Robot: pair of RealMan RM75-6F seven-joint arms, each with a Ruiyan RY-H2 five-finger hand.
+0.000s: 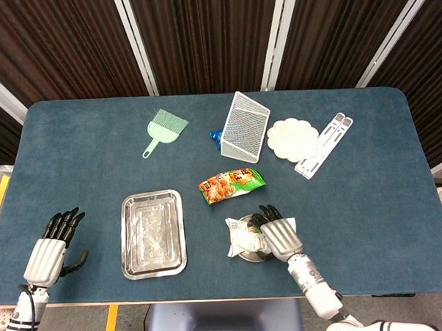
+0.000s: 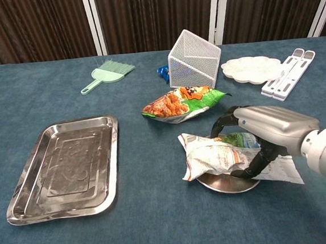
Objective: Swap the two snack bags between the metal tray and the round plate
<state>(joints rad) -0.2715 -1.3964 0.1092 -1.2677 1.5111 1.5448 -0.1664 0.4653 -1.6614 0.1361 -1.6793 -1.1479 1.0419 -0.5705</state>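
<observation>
A white snack bag [image 2: 215, 158] lies crumpled on the round metal plate [image 2: 220, 184]. My right hand [image 2: 266, 129] grips it, fingers curled over its top and thumb under its near side. In the head view the same hand [image 1: 279, 235] covers the bag's right half [image 1: 242, 239] over the plate [image 1: 248, 255]. An orange and green snack bag [image 1: 233, 185] lies flat on the table just beyond the plate. The metal tray [image 1: 153, 232] holds nothing. My left hand [image 1: 52, 250] hovers open at the table's near left edge, well left of the tray.
At the back stand a tipped white wire basket [image 1: 246, 125] with a blue wrapper [image 1: 217, 136] beside it, a green hand brush [image 1: 163, 131], a white scalloped dish [image 1: 292, 138] and a white folding stand [image 1: 323, 145].
</observation>
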